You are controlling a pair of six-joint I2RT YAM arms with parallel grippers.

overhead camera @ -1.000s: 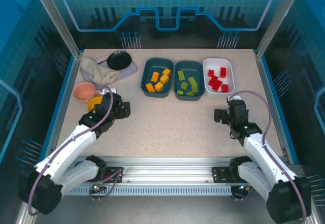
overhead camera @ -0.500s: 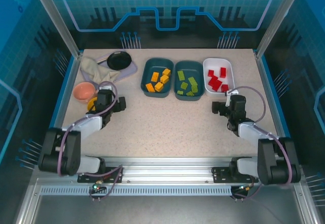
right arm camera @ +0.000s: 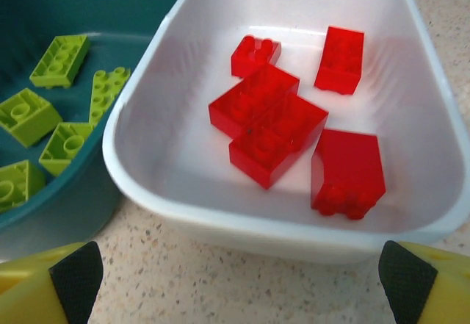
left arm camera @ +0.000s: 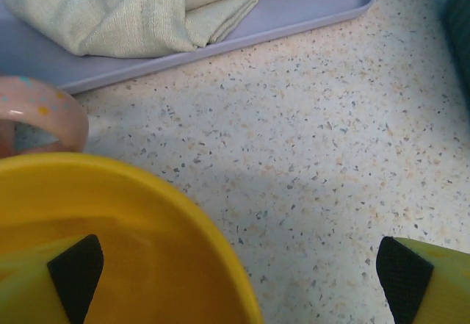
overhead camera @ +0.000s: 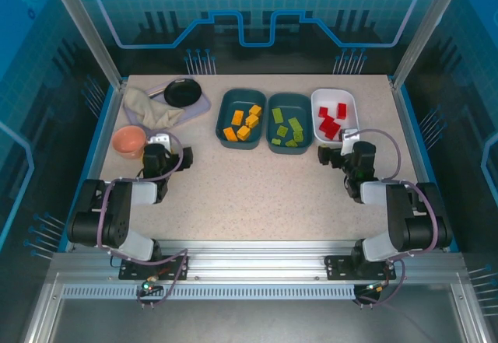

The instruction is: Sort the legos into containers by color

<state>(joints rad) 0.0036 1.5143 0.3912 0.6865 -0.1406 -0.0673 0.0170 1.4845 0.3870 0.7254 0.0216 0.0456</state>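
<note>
The sorting looks finished to me. The orange legos (overhead camera: pixel 243 123) lie in the left teal tray (overhead camera: pixel 233 100), the green legos (overhead camera: pixel 286 129) in the middle teal tray (overhead camera: pixel 289 103), and the red legos (right arm camera: pixel 283 126) in the white tray (right arm camera: pixel 242 225), one colour to each and none mixed in that I can make out. From above I find no loose brick on the bench (overhead camera: pixel 257 195).

My right jaws stand wide and hold nothing, low over the bench just in front of the white tray. My left jaws are wide and bare too, well apart from the trays, at the yellow bowl (left arm camera: pixel 110 214) beside the pink cup (left arm camera: pixel 37 111). I judge nothing is left to pick.
</note>
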